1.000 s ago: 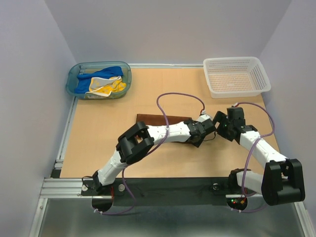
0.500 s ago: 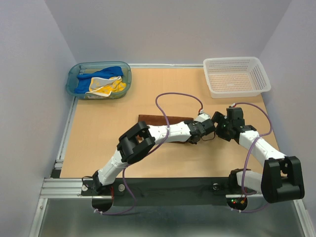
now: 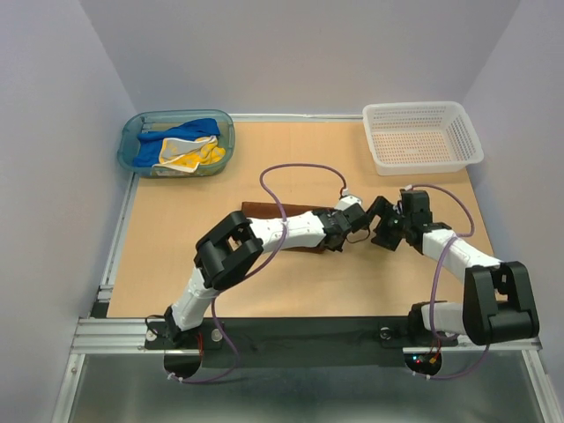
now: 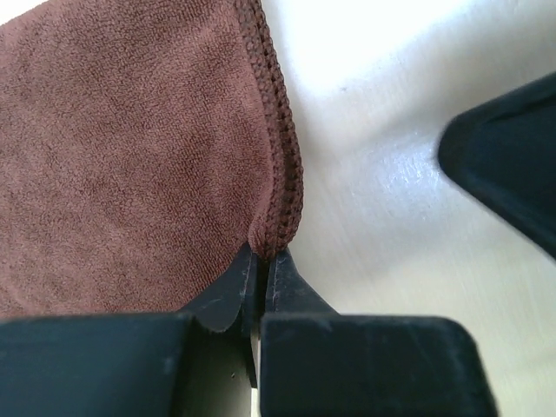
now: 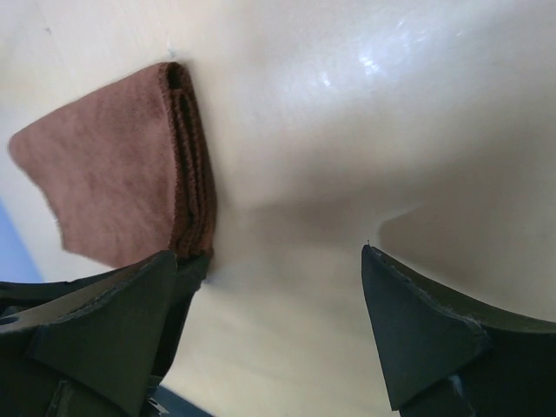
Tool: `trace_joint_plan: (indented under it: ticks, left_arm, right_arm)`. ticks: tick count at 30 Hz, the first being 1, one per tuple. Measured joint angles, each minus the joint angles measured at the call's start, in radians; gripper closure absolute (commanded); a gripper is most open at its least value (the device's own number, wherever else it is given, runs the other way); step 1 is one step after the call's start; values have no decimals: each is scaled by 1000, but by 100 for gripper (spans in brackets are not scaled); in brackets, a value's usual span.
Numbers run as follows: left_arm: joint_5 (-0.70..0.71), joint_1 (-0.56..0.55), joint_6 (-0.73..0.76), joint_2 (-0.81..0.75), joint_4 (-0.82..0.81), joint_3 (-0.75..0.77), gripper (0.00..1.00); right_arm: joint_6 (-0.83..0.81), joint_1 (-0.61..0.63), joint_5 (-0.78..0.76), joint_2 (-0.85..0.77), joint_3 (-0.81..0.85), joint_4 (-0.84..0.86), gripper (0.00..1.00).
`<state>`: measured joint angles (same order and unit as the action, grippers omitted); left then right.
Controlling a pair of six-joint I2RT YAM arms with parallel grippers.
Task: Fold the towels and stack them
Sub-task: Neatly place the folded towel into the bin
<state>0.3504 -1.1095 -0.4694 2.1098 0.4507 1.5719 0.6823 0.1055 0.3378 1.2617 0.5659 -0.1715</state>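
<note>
- Pinching the stitched hem of the brown towel (image 4: 130,130), the left gripper (image 4: 261,261) has its two fingers pressed tight together on the cloth's edge, as the left wrist view shows close up.
- From above, the left gripper (image 3: 339,236) sits at the right end of the brown towel (image 3: 264,211), and its arm lies across most of the cloth.
- The brown towel lies flat near the middle of the table (image 3: 176,238); only its far edge and left corner show past the arm.
- In the right wrist view the brown towel (image 5: 113,174) shows stacked layers along its edge, so it is folded over.
- The right gripper (image 5: 268,252) is spread wide and holds nothing, with only bare table between its fingers. One finger is just beside the folded edge; whether it touches cannot be told.
- From above, the right gripper (image 3: 381,231) is just to the right of the left one, the two tips facing each other.
- The blue towel (image 3: 198,128) and the yellow towel (image 3: 189,157) lie crumpled together in the tub (image 3: 128,145) at the far left corner.
- A white basket (image 3: 379,163) stands at the far right corner, well apart from the brown towel.
</note>
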Motion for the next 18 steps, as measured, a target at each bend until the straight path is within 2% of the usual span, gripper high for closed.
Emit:
trace_joint_plan:
  ticks: [8, 18]
  left_arm:
    - [-42, 21, -9, -58, -22, -31, 100]
    - [-51, 27, -18, -66, -23, -31, 100]
  right_arm:
    - [170, 1, 179, 160, -27, 235, 8]
    - [329, 65, 243, 306, -27, 483, 9]
